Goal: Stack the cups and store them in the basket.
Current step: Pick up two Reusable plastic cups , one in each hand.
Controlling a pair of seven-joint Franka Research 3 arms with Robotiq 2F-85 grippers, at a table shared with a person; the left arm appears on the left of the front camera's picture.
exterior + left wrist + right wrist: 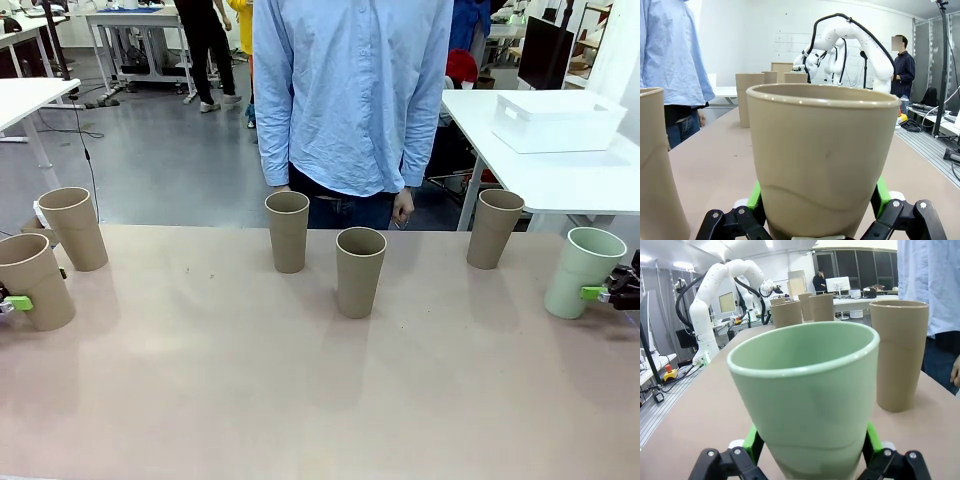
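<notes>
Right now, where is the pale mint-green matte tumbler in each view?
Front view: pale mint-green matte tumbler, far right, in the right end effector.
Left wrist view: too distant to tell.
Right wrist view: tumbler centre foreground, gripped.
Shared landmark: the person's light-blue shirt.

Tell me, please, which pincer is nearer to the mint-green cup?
Right. The right pincer clasps the mint-green cup low down at the table's right end; the left pincer is at the far left end, clasping a tan cup.
</notes>
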